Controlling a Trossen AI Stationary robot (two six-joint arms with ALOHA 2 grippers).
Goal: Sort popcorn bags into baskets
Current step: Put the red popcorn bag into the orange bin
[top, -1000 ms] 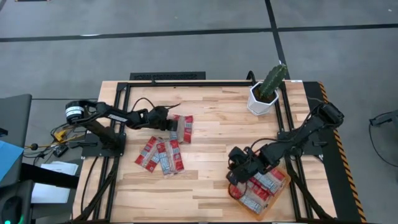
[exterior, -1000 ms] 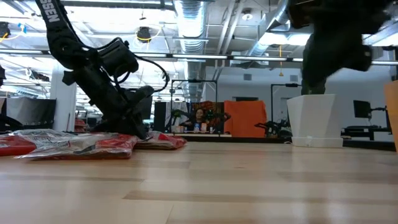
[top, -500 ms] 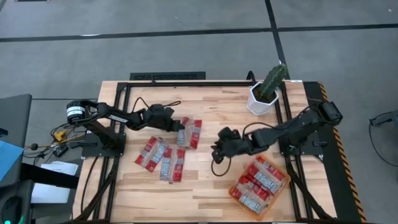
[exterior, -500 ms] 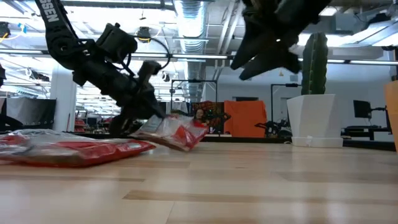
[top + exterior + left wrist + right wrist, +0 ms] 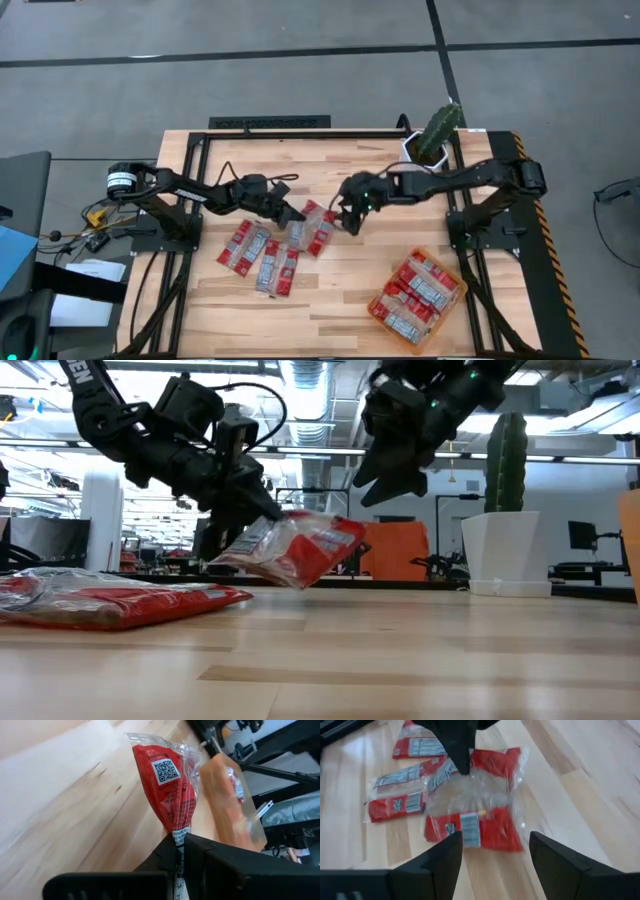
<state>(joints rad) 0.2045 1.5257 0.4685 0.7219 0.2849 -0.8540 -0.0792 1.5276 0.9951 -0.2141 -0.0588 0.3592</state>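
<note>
Left pincer (image 5: 292,213) is clamping shut on the edge of one popcorn bag (image 5: 316,229), lifting it off the counter (image 5: 350,290) near the middle; in the low view the bag (image 5: 300,548) is hanging tilted, one corner dipping toward the wood. Right pincer (image 5: 348,222) is hovering just beside that same bag, fingers spread wide, holding nothing. Looks like a handover is being set up. Two other bags (image 5: 262,256) are lying flat close together on the left half of the counter. Orange basket (image 5: 379,303) is sitting near the right front corner, already carrying a few packets.

Handling judgement: bag is light, soft and crinkly, clear film is likely slippery, and it is sagging under its own weight. Best hold is probably the flat sealed end seam or a free corner, opposite the left grip, not the puffy middle. A pinch too shallow could slip off.
</note>
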